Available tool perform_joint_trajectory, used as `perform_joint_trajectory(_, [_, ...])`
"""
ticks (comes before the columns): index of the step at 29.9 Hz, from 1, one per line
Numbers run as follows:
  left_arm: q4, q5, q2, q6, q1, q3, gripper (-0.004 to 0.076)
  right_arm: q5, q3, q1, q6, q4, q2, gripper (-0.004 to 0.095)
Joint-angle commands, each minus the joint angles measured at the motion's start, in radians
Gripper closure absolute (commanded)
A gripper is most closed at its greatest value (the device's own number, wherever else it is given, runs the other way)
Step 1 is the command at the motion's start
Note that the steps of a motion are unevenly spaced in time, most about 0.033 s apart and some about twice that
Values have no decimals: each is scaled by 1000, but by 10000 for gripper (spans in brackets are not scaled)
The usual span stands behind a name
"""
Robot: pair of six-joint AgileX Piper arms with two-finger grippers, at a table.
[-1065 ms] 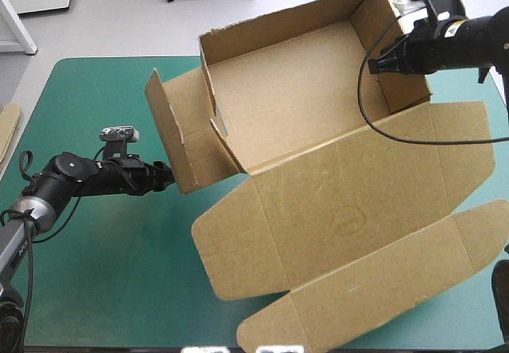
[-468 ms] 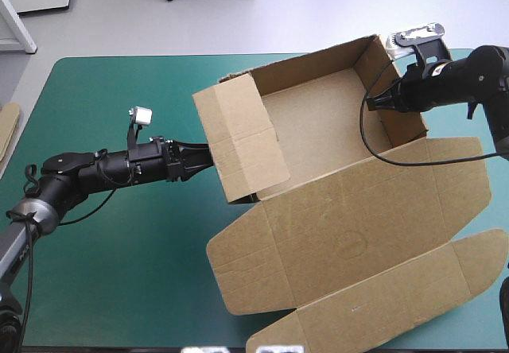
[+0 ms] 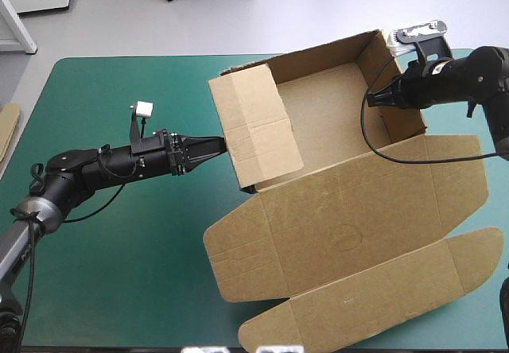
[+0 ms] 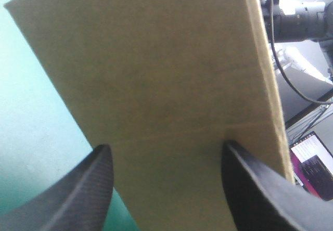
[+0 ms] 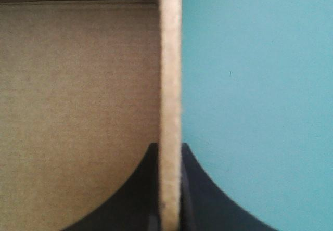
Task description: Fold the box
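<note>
Box (image 3: 326, 122), brown board, part-formed: an open tray standing on the far right part of the teal-green worktop (image 3: 119, 273), with the lid (image 3: 350, 242) and its flaps spread flat toward the near edge. Left side panel (image 3: 254, 130) is raised and leans inward over the tray. Left tool (image 3: 216, 148): black fingers (image 4: 83, 189) stand apart, open, holding nothing, tips at the outer face of that panel, which fills the wrist view ahead of them. Right tool (image 3: 380, 97): clamped on the top edge of the tray's right wall (image 5: 169, 85), the board pinched between its nearly closed fingers. Spare board (image 3: 6, 134): an edge shows beside the worktop's left edge.
</note>
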Motion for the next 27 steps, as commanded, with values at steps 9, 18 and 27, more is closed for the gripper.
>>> perform_joint_trajectory(9, [-151, 41, -34, -111, -8, -161, 285, -83, -27, -7, 34, 75, -16, 925])
perform_joint_trajectory(18, [22, -223, -34, -212, -75, -242, 286, -105, -27, -7, 80, 106, -6, 925])
perform_joint_trajectory(27, [549, -380, 4, -592, -165, -423, 286, -145, -27, 34, 129, 121, 40, 918])
